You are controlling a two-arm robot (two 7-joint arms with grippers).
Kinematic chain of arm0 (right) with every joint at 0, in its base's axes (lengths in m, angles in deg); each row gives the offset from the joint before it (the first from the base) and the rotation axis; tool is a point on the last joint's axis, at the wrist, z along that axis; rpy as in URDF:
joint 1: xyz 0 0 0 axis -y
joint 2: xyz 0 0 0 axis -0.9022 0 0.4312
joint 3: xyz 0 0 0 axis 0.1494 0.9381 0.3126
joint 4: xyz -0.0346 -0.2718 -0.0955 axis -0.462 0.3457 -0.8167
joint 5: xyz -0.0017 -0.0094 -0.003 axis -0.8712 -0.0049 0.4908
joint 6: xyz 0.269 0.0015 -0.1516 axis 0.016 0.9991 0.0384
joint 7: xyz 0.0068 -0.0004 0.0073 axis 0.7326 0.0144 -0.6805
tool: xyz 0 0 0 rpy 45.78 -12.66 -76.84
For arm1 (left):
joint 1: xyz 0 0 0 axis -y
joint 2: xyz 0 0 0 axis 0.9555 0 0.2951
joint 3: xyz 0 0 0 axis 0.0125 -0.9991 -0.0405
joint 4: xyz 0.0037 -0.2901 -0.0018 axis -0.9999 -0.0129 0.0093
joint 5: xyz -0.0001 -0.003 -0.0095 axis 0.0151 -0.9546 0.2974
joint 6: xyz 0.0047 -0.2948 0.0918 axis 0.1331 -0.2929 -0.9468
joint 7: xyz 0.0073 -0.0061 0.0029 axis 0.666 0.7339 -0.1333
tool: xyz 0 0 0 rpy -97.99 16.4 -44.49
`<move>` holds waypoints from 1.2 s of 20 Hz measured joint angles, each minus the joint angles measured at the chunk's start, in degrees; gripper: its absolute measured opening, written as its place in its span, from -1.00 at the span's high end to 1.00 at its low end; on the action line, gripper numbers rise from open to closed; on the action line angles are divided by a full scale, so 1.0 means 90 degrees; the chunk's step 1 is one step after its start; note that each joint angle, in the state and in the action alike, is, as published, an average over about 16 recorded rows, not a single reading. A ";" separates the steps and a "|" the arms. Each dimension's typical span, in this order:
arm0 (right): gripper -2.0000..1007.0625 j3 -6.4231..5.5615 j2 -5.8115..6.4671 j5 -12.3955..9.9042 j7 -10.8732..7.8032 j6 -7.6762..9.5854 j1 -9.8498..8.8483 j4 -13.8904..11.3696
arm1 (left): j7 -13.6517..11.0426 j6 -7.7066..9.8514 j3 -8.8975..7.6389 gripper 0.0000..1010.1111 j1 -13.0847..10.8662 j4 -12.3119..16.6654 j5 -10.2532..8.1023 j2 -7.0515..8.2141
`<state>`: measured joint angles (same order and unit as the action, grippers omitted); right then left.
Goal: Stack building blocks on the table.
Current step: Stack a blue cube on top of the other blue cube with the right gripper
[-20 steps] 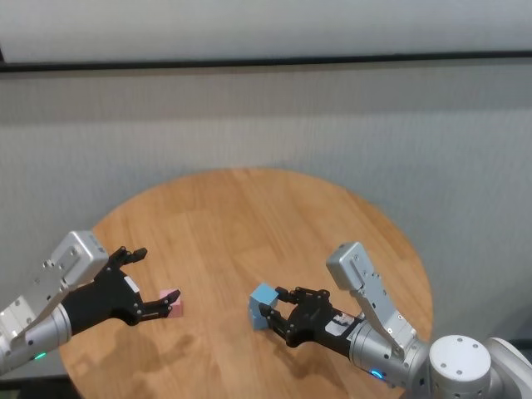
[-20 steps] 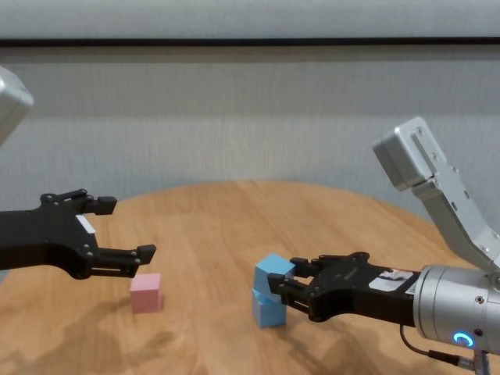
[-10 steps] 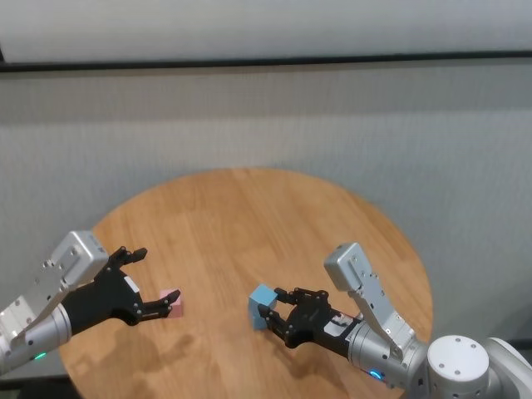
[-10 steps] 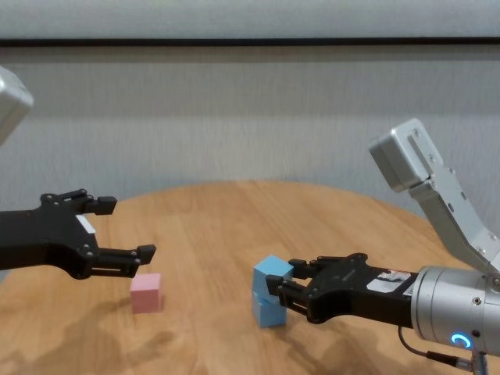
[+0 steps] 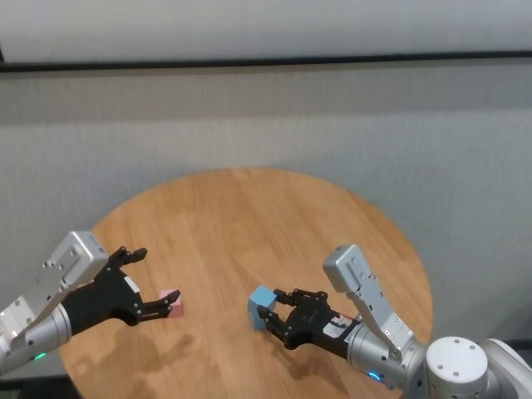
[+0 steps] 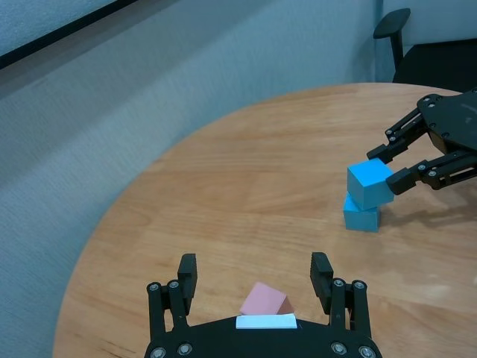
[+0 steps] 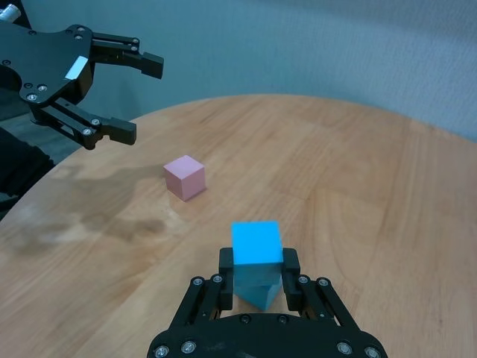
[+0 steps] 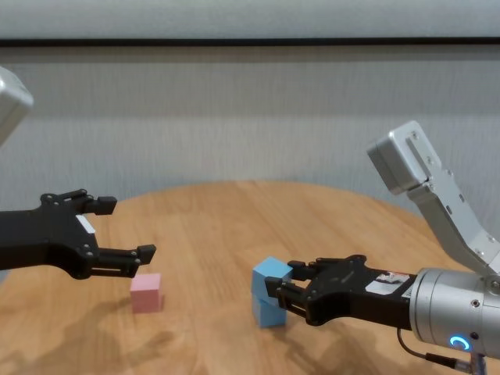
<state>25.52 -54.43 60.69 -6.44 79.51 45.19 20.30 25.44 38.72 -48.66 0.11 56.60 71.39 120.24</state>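
While the round wooden bench (image 5: 249, 224) carries all three cubes, only the right hand (image 8: 287, 291) is at work: it is clenched on the upper light blue cube (image 8: 273, 271), which sits skewed on the lower light blue cube (image 8: 266, 311). The left hand (image 8: 125, 231) hangs released, fingers spread wide, with the pale pink cube (image 8: 146, 291) on the bench just below and beyond its fingertips, untouched.

Step in hand, as I judge it: seating the upper blue cube on the lower one.
- Upper cube looks turned relative to the lower and overhangs it on one side. Square it up and centre it before letting go.
- Lower it until the faces meet flat. Releasing from a tilt would likely tip it off.
- Open the fingers slowly and draw the right hand straight back along its own line, away from the stack, so no fingertip drags the cube.
- Pink cube comes after, by my reading. The left hand is already poised near it.

What each view gives:
- Head view: most of the bench outline and both arms, yet the two blue cubes nearly merge into one shape (image 5: 262, 305), so the stacking is hard to read.
- Chest view: side-on height, showing one blue cube above the other and the pink cube lying apart, well off toward the left hand.
- Left wrist view: the twist between the blue cubes (image 6: 369, 185), clearest here, with right fingertips on the upper one only.
- Right wrist view: the upper cube (image 7: 256, 242) between the fingers, lower one mostly hidden beneath.
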 joint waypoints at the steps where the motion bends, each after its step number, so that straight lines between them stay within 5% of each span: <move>1: 0.28 0.0000 -0.0001 0.0004 0.0002 0.0000 0.0000 0.0002 | 0.0000 0.0000 0.0000 -0.98 0.0000 0.0000 0.0000 0.0000; 13: 0.11 -0.0019 -0.0026 0.0026 0.0029 -0.0016 -0.0006 0.0023 | 0.0000 0.0000 0.0000 -0.98 0.0000 0.0000 0.0000 0.0000; 24: -0.54 -0.0144 -0.0039 -0.0053 0.0081 -0.0086 -0.0016 -0.0060 | 0.0000 0.0000 0.0000 -0.98 0.0000 0.0000 0.0000 0.0000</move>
<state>24.22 -54.78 60.21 -5.71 78.74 45.04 19.76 25.44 38.72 -48.66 0.11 56.60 71.39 120.24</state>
